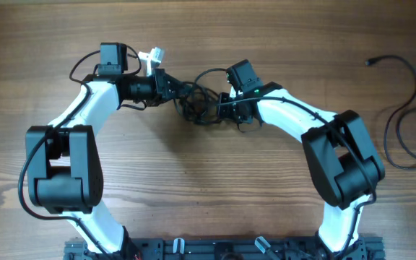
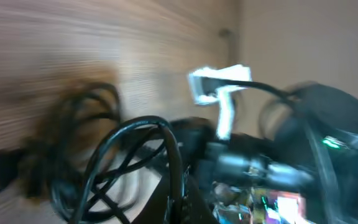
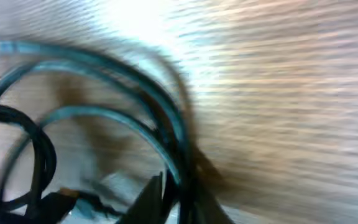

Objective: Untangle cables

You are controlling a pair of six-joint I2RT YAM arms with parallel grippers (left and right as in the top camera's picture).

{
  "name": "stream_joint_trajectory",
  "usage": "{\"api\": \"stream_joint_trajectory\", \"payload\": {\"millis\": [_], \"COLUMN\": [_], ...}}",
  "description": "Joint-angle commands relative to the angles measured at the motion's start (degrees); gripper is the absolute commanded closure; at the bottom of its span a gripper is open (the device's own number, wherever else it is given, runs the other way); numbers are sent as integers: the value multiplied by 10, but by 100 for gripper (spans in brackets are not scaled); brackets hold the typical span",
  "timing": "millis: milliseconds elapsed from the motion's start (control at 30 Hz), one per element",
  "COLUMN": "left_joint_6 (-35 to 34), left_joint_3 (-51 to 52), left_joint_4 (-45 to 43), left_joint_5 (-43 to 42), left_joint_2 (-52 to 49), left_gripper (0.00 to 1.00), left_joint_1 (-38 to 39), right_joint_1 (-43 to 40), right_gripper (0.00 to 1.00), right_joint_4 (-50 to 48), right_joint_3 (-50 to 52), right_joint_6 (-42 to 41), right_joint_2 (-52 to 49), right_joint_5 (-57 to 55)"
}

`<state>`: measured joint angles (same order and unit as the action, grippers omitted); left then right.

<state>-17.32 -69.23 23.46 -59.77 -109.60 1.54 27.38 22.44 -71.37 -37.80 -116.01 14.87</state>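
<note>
The left gripper (image 1: pixel 173 88), its arm bent in from nine o'clock, is closed at the edge of the cables (image 1: pixel 197 108) (whether it pinches a strand is too blurred to tell). They lie bunched just toward twelve o'clock of the table (image 1: pixel 208 188) centre. They look light, limp and springy, best taken at a free loop. The right gripper (image 1: pixel 226 108), reaching in from three o'clock, is closed on a strand.

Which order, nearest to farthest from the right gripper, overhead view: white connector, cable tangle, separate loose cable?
From the right gripper:
1. Cable tangle, right at it, centre.
2. White connector, farther, toward the left side.
3. Loose cable, farthest, off on the right side.
</note>
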Motion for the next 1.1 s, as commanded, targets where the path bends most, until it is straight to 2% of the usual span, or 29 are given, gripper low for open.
{"api": "stream_joint_trajectory", "payload": {"millis": [0,200,400,500,767,900,1067], "left_joint_6": [-86,-117,-140,-176,-267,-266,-264], "left_joint_3": [3,3,4,17,66,68,68], "left_joint_4": [13,37,76,78,68,62,42], "left_joint_5": [169,235,249,259,279,268,275], "left_joint_2": [10,10,10,10,10,10,10], "left_gripper": [96,96,96,96,96,96,96], "left_joint_1": [2,-19,-92,-140,-233,-225,-193], "right_joint_1": [-44,-105,-175,-217,-282,-282,-282], "right_gripper": [96,96,96,96,96,95,96], "right_joint_4": [13,52,103,141,115,82,98], "right_joint_3": [7,7,7,12,68,80,80], "right_joint_6": [-14,-30,7,25,33,96,108], "right_joint_2": [1,1,1,1,1,1,1], "right_joint_5": [-89,-136,-145,-162,-156,-96,-82]}}
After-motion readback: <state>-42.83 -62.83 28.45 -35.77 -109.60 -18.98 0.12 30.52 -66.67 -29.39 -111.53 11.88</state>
